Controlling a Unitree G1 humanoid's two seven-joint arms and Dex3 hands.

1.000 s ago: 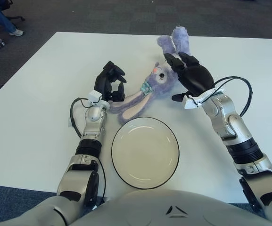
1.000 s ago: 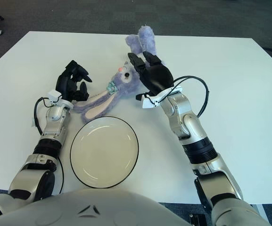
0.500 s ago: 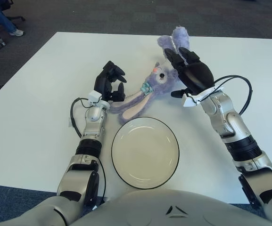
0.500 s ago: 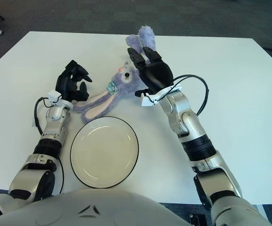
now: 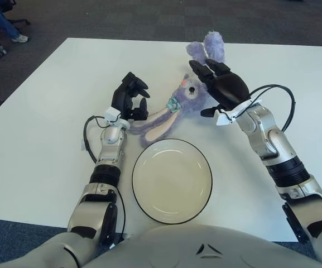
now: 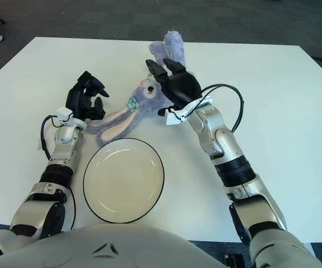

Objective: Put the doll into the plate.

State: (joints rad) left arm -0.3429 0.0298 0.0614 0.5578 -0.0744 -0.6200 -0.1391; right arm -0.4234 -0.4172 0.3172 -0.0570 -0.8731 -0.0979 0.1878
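A purple plush bunny doll (image 5: 187, 94) lies on the white table (image 5: 49, 111) just beyond the plate, long ears (image 5: 155, 124) pointing toward my left hand and feet (image 5: 208, 47) toward the far edge. The round cream plate (image 5: 172, 181) with a dark rim sits in front of me and holds nothing. My right hand (image 5: 210, 85) hovers over the doll's body, fingers spread and not closed around it; it hides part of the body. To the left of the ear tips is my left hand (image 5: 130, 98), raised, with loosely bent fingers holding nothing.
The table's far edge (image 5: 149, 40) runs just behind the doll's feet, with dark carpet beyond. A person's leg and a chair base (image 5: 1, 22) show on the floor at the far left. A black cable (image 5: 286, 106) loops off my right wrist.
My right hand has shifted left and a little farther out, so its fingers now reach over the doll's body near the head. The doll, the plate and my left hand have not moved.
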